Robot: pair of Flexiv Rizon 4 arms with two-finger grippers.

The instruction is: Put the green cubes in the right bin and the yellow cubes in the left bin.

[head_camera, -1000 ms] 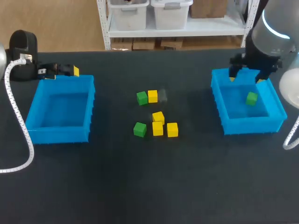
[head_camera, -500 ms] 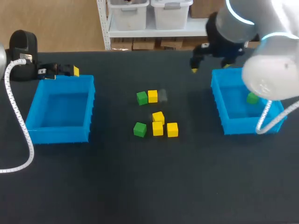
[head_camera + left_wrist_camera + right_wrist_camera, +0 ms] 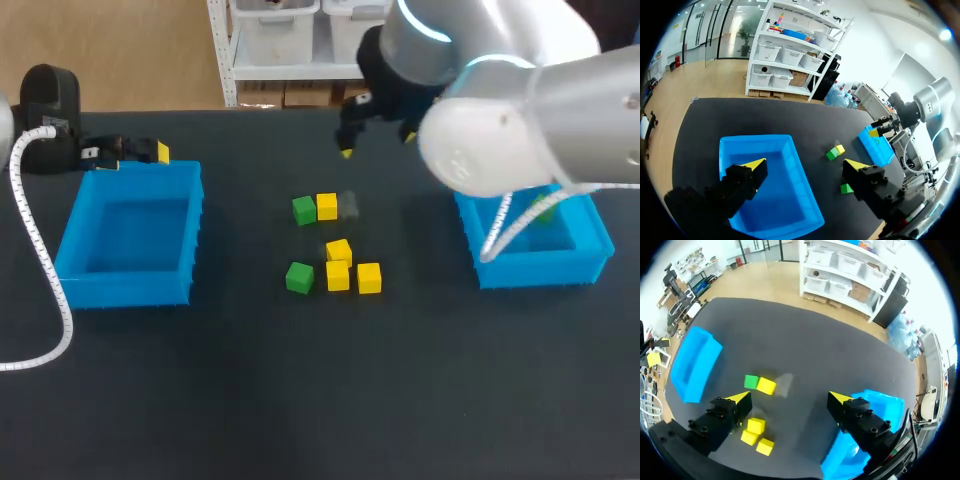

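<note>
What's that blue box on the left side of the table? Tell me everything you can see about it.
The left bin is a bright blue, open-topped rectangular tub, plastic by its look, with walls that flare slightly outward. It stands upright on the black table and is empty. The left gripper, its fingers open, is by the bin's far rim.

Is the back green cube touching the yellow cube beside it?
Touching. The right wrist view shows the small green cube flush against the small yellow cube, with no gap between their facing sides. The head view shows the same.
</note>
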